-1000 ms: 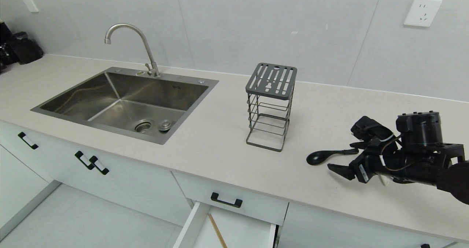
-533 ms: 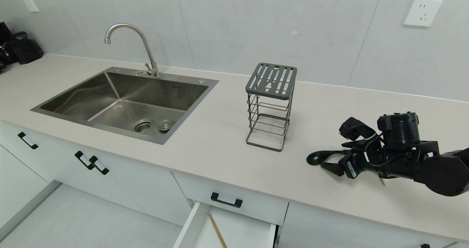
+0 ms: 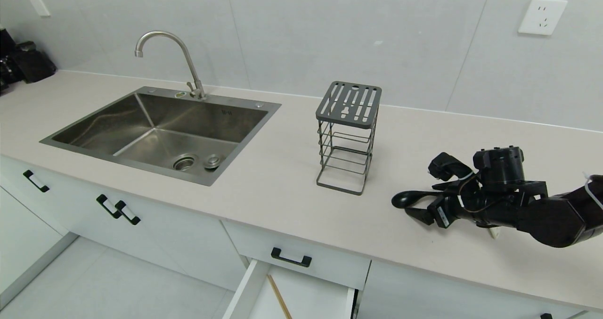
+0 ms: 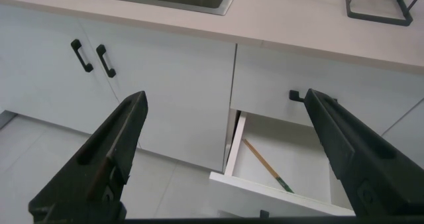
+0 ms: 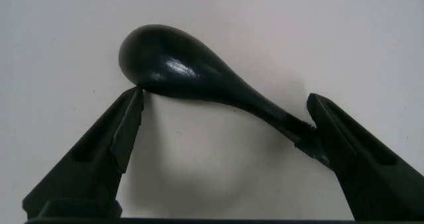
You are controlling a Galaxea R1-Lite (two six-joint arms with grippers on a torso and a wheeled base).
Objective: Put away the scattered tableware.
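A: Where is the black spoon (image 3: 406, 200) lying?

B: It is lying flat on the countertop (image 3: 282, 187), at about four o'clock from the wire cutlery rack (image 3: 347, 137). Its bowl is pointing to nine o'clock and its handle is running off toward three.

A: Which arm is sitting nearer?

B: The right gripper (image 3: 420, 199), by far. It is hovering low over the handle from the three o'clock side, fingers spread wide and not gripping. The left gripper (image 4: 224, 99), also spread, is facing the open drawer (image 4: 301, 161) from a distance, well apart from the spoon.

A: What is the pickup turning on?

B: Seen from the right wrist, the spoon is lying nearly along the line between the two fingertips (image 5: 126, 121). The wrist is probably needing a turn, so the fingers are closing across the handle rather than along it.
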